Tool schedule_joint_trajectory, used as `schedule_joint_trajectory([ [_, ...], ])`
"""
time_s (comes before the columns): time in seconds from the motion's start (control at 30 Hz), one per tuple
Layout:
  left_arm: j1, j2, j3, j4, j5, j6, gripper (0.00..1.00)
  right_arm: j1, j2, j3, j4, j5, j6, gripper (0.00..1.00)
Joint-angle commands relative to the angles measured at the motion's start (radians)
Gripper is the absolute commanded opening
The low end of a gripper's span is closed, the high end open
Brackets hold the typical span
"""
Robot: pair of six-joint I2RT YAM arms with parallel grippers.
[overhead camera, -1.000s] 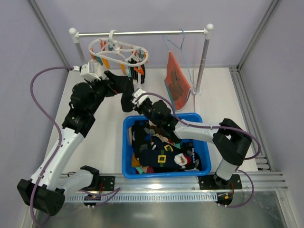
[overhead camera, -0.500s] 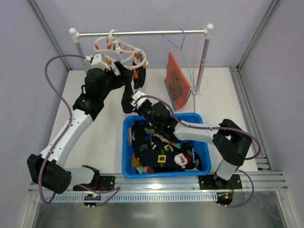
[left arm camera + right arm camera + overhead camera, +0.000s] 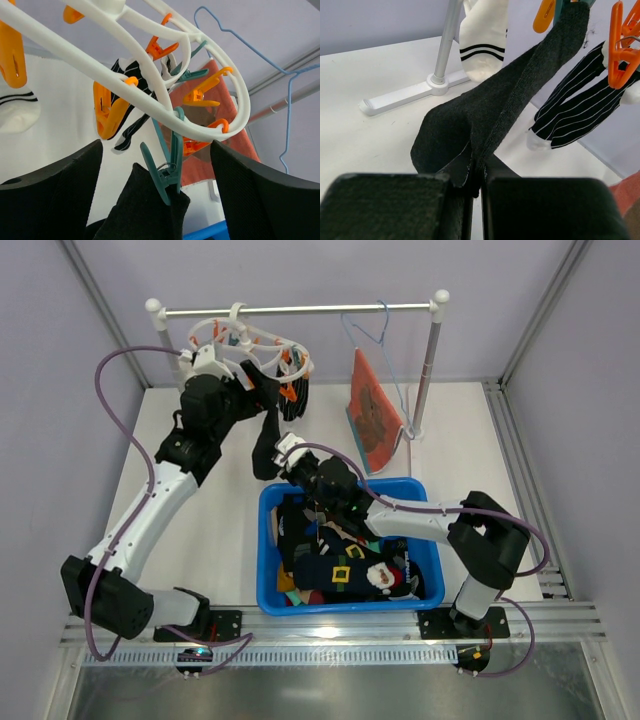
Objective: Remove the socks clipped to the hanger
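Straddling a teal plastic clothes peg with the left gripper, jaws wide apart, one black padded finger out to each side, neither seen touching peg or cloth. Clipped in that peg, directly between the fingers, the top edge of a dark charcoal knitted sock. Just above this gripper, tilted, the white plastic oval-ring hanger with its dangling orange and teal pegs; up and left of the gap, an orange plastic peg.

Clamped on the lower end of the same charcoal sock with the right gripper, jaws pressed together on the fabric, cloth stretched up and to the right from the grip toward the peg. Beyond this gripper, hanging from the hanger, a black sock with thin white stripes to the right and a white sock with two black bands ahead. Just below this gripper, from above, a blue plastic bin of clothes.
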Motion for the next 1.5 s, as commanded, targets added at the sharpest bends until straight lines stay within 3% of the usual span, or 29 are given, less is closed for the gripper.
schedule_joint_trajectory([
  [0.0,-0.002,0.016,0.041,-0.005,0.008,0.004,0.86,0.013,-0.025,-0.007,0.044,-0.002,-0.008,0.04],
  [0.2,-0.002,0.051,0.07,-0.025,0.009,0.012,0.77,0.022,-0.024,-0.004,0.042,-0.003,-0.013,0.04],
  [0.4,-0.002,0.074,0.084,-0.019,0.006,0.012,0.58,0.033,-0.022,-0.006,0.041,0.001,-0.023,0.04],
  [0.6,-0.002,0.094,0.093,-0.023,0.015,0.015,0.14,0.037,-0.021,-0.009,0.044,0.006,-0.03,0.04],
  [0.63,-0.002,0.094,0.092,-0.023,0.015,0.017,0.02,0.039,-0.019,-0.009,0.042,0.011,-0.031,0.04],
  [0.9,-0.002,0.082,0.087,-0.023,0.014,0.027,0.0,0.051,-0.037,-0.041,0.068,0.034,-0.037,0.04],
  [1.07,-0.002,0.079,0.081,-0.023,0.009,0.037,0.0,0.066,-0.137,-0.092,0.062,0.056,-0.039,0.04],
  [1.33,-0.002,0.076,0.077,-0.025,-0.003,0.044,0.0,0.114,-0.523,-0.243,-0.04,0.144,-0.047,0.04],
  [1.47,-0.002,0.068,0.067,-0.019,-0.009,0.046,0.0,0.116,-0.703,-0.293,-0.253,0.286,0.013,0.04],
])
